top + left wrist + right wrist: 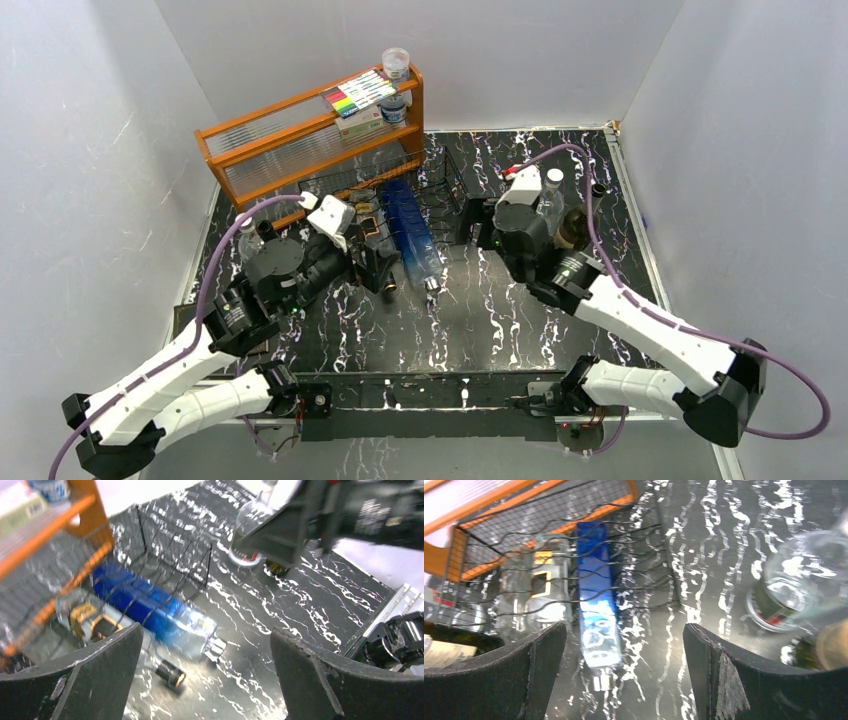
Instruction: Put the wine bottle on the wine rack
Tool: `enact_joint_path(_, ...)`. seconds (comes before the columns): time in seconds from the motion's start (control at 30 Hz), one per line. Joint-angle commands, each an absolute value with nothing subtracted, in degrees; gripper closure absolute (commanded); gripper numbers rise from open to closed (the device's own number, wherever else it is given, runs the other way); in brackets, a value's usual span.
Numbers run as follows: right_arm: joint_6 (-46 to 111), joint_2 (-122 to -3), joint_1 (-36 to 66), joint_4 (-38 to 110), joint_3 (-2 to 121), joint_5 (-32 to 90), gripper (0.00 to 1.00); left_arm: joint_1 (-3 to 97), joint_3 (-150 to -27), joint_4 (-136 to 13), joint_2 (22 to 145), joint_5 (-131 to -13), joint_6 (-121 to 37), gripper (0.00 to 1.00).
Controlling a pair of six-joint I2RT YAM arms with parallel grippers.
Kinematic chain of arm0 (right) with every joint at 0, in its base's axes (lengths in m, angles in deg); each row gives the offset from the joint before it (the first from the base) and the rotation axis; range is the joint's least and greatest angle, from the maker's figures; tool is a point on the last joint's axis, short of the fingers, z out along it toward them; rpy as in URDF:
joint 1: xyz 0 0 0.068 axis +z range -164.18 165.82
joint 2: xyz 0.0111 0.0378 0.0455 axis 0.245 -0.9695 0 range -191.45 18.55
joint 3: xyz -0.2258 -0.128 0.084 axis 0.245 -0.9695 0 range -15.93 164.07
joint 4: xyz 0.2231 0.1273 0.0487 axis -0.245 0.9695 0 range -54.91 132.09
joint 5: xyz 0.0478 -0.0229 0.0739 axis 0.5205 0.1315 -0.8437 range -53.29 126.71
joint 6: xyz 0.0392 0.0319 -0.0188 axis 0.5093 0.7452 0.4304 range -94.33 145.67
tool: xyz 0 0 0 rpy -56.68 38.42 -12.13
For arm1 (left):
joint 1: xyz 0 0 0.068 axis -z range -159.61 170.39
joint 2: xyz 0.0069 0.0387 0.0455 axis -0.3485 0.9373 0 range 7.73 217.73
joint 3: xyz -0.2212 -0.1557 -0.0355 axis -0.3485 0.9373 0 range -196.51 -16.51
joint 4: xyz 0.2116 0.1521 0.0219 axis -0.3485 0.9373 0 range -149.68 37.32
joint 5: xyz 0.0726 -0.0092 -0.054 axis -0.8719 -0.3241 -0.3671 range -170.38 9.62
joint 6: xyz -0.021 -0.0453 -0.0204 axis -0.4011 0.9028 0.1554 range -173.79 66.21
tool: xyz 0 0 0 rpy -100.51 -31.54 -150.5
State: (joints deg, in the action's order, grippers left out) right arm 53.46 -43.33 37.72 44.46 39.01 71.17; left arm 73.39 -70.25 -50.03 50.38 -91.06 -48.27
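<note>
Both arms hang over the table with jaws spread wide and nothing between them, the left gripper near and left of the wine rack, the right gripper just right of it. The blue wine bottle lies on its side in a wavy cradle near the middle of the black wire rack, its neck and silvery cap pointing toward the arms and jutting past the near edge. It is long, straight-sided and deep blue, paling to clear at the shoulder. To its left lies a clear bottle with a gold label. Another clear bottle stands on the table to the right, and an orange shelf is behind the rack.

Judged as glass, the bottle would be rigid, fairly heavy, slick and breakable. The straight body at mid-length looks the surest hold, the narrow neck less so.
</note>
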Motion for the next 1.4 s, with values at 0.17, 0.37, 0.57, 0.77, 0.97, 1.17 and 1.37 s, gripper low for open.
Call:
enact_joint_path(0.17, 55.0, -38.7, 35.3, 75.7, 52.4, 85.3, 0.04, 73.3, -73.5, -33.3, 53.5, -93.6, -33.3, 0.02)
enact_joint_path(0.37, 58.4, -39.5, 32.6, 84.9, 60.8, 90.4, 0.06, 73.2, -68.8, -36.5, 52.3, -84.2, -33.8, 0.02)
enact_joint_path(0.57, 55.4, -43.8, 29.3, 89.9, 70.6, 92.5, 0.05, 73.2, -67.8, -36.3, 51.0, -83.4, -32.8, 0.02)
enact_joint_path(0.77, 53.5, -46.6, 23.9, 91.1, 72.3, 89.2, 0.05, 73.2, -67.0, -38.8, 48.8, -80.6, -33.8, 0.02)
enact_joint_path(0.97, 50.7, -47.0, 14.1, 85.8, 69.0, 83.2, 0.05, 73.1, -67.3, -38.9, 49.5, -80.5, -35.1, 0.02)
enact_joint_path(1.17, 48.1, -49.2, 2.9, 79.4, 64.2, 73.8, 0.06, 73.1, -66.6, -39.2, 50.5, -81.0, -35.1, 0.02)
enact_joint_path(1.37, 42.7, -48.5, 1.2, 73.5, 59.9, 73.2, 0.20, 73.2, -67.1, -39.3, 51.8, -80.4, -34.0, 0.02)
